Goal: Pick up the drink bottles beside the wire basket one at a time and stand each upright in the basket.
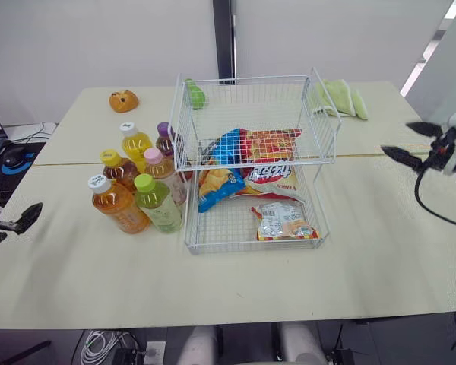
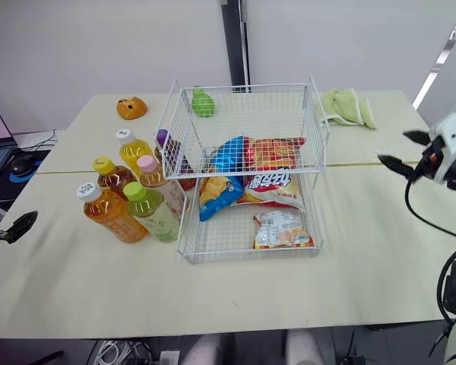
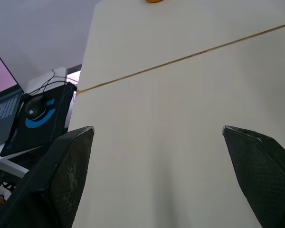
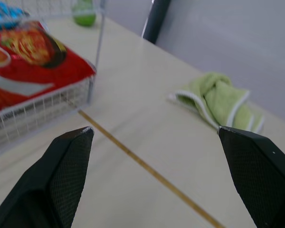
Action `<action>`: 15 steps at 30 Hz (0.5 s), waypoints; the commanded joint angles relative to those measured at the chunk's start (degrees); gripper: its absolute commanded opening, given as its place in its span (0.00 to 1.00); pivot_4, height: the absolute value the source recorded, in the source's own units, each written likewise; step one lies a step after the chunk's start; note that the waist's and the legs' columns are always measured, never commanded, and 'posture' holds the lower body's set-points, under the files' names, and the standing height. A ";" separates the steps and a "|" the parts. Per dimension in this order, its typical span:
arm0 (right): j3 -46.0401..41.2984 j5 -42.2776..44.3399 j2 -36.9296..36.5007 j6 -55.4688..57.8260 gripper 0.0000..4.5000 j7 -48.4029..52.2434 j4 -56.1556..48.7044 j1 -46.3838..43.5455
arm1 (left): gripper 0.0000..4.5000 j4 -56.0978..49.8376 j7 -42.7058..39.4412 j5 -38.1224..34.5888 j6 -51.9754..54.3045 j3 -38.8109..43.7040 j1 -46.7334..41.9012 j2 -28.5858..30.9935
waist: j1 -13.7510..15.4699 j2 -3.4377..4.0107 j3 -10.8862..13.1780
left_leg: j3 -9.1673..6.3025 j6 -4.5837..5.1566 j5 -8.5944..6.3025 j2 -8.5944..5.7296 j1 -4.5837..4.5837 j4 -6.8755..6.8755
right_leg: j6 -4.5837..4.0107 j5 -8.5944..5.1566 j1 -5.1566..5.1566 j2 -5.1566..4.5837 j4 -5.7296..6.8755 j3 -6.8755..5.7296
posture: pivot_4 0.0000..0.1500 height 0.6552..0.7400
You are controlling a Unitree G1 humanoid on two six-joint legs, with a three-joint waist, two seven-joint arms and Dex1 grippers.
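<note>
Our left tool (image 3: 156,129), fingers wide apart and holding nothing, hovers over the worktop (image 1: 76,281) edge at 8 o'clock. The right tool (image 1: 399,138), equally spread and empty, hangs out at 3 o'clock. We judge both are held wide to leave the middle unobstructed. The drink bottles (image 1: 137,190) stand upright in a tight cluster at 9 o'clock of the wire basket (image 1: 213,228), nearest our left tool, none inside yet. Snack bags (image 1: 258,163) crowd its lower tier.

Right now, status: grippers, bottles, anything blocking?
Left gripper, right gripper open, empty. Six bottles standing left of wire basket, none inside. Snack bags take up much of it.
</note>
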 commanded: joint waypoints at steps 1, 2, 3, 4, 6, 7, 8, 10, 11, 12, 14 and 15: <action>-0.13 7.62 1.19 12.25 0.99 1.75 -16.77 -1.73 | 1.00 -3.76 1.49 -2.44 1.34 3.22 1.16 -0.61 | 0.35 0.00 0.00 | -0.02 0.00 0.00 -0.02 -0.01 0.00 | 0.00 0.00 0.00 -0.01 0.00 0.00 | 1.00 1.00; 0.06 9.92 1.75 16.64 0.99 1.17 -21.79 -2.20 | 1.00 -4.88 1.52 -2.91 2.12 3.59 1.95 -1.10 | 0.51 0.00 0.00 | -0.07 0.00 0.00 -0.02 -0.04 0.01 | 0.00 0.00 -0.01 -0.01 0.00 -0.04 | 1.00 1.00; 0.13 11.83 2.14 20.24 0.99 0.63 -25.72 -2.45 | 1.00 -5.79 1.79 -2.97 2.43 3.75 2.67 -1.46 | 0.64 0.00 0.00 | -0.14 0.00 0.00 -0.02 -0.06 0.01 | -0.01 0.00 -0.03 -0.03 0.00 -0.05 | 1.00 1.00; 0.16 13.44 2.50 23.22 0.99 0.03 -29.17 -2.63 | 1.00 -6.59 2.02 -3.00 2.62 3.90 3.32 -1.80 | 0.80 0.00 0.00 | -0.25 -0.01 0.00 -0.02 -0.07 0.01 | -0.01 0.00 -0.04 -0.06 -0.01 -0.04 | 1.00 1.00; 0.12 17.07 3.34 28.79 0.99 -1.22 -35.42 -3.42 | 1.00 -8.42 2.43 -3.26 3.61 4.04 4.73 -2.54 | 1.08 0.00 0.00 | -0.43 -0.01 0.00 -0.05 -0.09 0.01 | -0.01 0.00 -0.05 -0.09 -0.03 -0.04 | 1.00 1.00; 0.06 19.37 3.80 31.99 0.99 -1.84 -38.35 -4.12 | 1.00 -9.36 2.69 -3.40 3.90 4.09 5.34 -2.97 | 1.29 0.00 0.00 | -0.44 -0.01 -0.01 -0.06 -0.09 0.01 | -0.01 0.00 -0.05 -0.11 -0.04 -0.04 | 1.00 1.00; 0.09 21.31 4.09 34.63 0.99 -2.24 -40.89 -4.61 | 1.00 -10.24 2.97 -3.57 4.16 4.19 5.82 -3.40 | 1.51 0.00 0.00 | -0.46 -0.01 -0.01 -0.06 -0.10 0.01 | -0.01 0.00 -0.05 -0.12 -0.07 -0.05 | 1.00 1.00; 0.21 24.35 4.42 38.65 0.99 -2.88 -44.73 -5.32 | 1.00 -11.58 3.67 -3.48 4.32 4.33 6.49 -4.29 | 1.78 0.00 0.00 | -0.51 -0.01 -0.01 -0.06 -0.11 0.01 | -0.01 0.01 -0.05 -0.12 -0.07 -0.08 | 1.00 1.00; 0.22 25.37 4.58 39.98 0.99 -3.36 -45.85 -5.70 | 1.00 -12.14 4.06 -3.41 4.41 4.47 6.76 -4.77 | 1.90 -0.02 -0.01 | -0.52 -0.01 -0.01 -0.06 -0.11 0.01 | -0.02 0.01 -0.05 -0.12 -0.08 -0.08 | 1.00 1.00; 0.23 26.36 4.62 41.17 0.99 -3.55 -46.77 -5.98 | 1.00 -12.68 4.43 -3.39 4.50 4.63 7.07 -5.21 | 2.00 -0.03 -0.02 | -0.56 -0.02 -0.01 -0.05 -0.11 0.01 | -0.02 0.01 -0.04 -0.12 -0.08 -0.12 | 1.00 1.00; 0.37 28.54 4.71 43.71 0.99 -3.93 -48.87 -6.36 | 1.00 -13.92 5.08 -3.51 4.91 4.98 7.81 -6.03 | 2.13 -0.05 -0.03 | -0.58 -0.02 -0.01 -0.06 -0.11 0.02 | -0.02 0.01 -0.03 -0.13 -0.11 -0.13 | 1.00 1.00; 0.45 29.93 5.06 45.11 0.99 -4.42 -50.46 -6.50 | 1.00 -14.88 5.29 -3.62 5.17 5.18 8.42 -6.51 | 2.13 -0.05 -0.03 | -0.58 -0.02 -0.01 -0.06 -0.12 0.02 | -0.02 0.01 -0.02 -0.13 -0.15 -0.14 | 1.00 1.00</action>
